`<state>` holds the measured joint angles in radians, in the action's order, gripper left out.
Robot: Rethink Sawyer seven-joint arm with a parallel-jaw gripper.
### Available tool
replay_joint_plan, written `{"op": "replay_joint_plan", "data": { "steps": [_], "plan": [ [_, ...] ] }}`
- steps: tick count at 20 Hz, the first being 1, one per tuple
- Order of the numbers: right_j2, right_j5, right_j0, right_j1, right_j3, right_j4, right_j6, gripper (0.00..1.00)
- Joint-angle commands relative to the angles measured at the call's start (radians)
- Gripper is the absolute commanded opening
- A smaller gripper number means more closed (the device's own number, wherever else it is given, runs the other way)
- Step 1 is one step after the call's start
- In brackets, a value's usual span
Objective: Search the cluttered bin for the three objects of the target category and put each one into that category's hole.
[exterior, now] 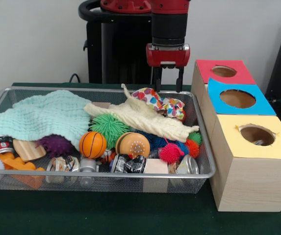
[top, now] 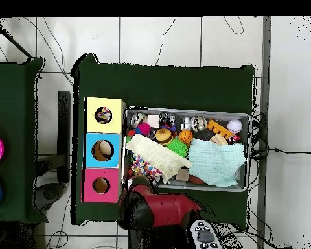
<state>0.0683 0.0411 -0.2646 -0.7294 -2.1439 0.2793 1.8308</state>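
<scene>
**Inspector:** State of the tool, please.

**Assessor:** The gripper [exterior: 167, 78] hangs above the far rim of the wire bin [exterior: 206, 161], fingers spread with a gap between them and nothing held. In the overhead view the arm covers it, so the front view is the only evidence.

**Inspector:** And the target objects?

**Assessor:** The category is not stated, so I cannot name them. Directly below the gripper lies a spotted cloth [exterior: 162, 104]; just in front of it, a cream cloth [exterior: 142, 119] drapes over spiky balls, among them a green one [exterior: 110, 128] and a pink one [exterior: 171, 152]. A mint cloth [exterior: 42, 117] lies well off to one side. The three holes, in the red box [exterior: 224, 71], blue box [exterior: 238, 99] and yellow box [exterior: 257, 135], stand beside the bin.

**Inspector:** Recommendation?

**Assessor:** In my judgement, descend straight, pinch a raised fold rather than a flat patch, and lift slowly: the cloths overlap and could drag neighbours out.
</scene>
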Motion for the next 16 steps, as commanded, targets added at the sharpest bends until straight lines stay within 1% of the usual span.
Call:
{"op": "replay_joint_plan", "data": {
  "steps": [1,8,16],
  "plan": [
    [0.091,-0.095,-0.029,-0.027,0.099,-0.001,0.064,1.00],
    [0.059,0.006,-0.007,0.058,0.117,0.010,0.095,1.00],
    [0.052,0.030,-0.006,0.092,0.134,0.017,0.093,1.00]
  ]
}}
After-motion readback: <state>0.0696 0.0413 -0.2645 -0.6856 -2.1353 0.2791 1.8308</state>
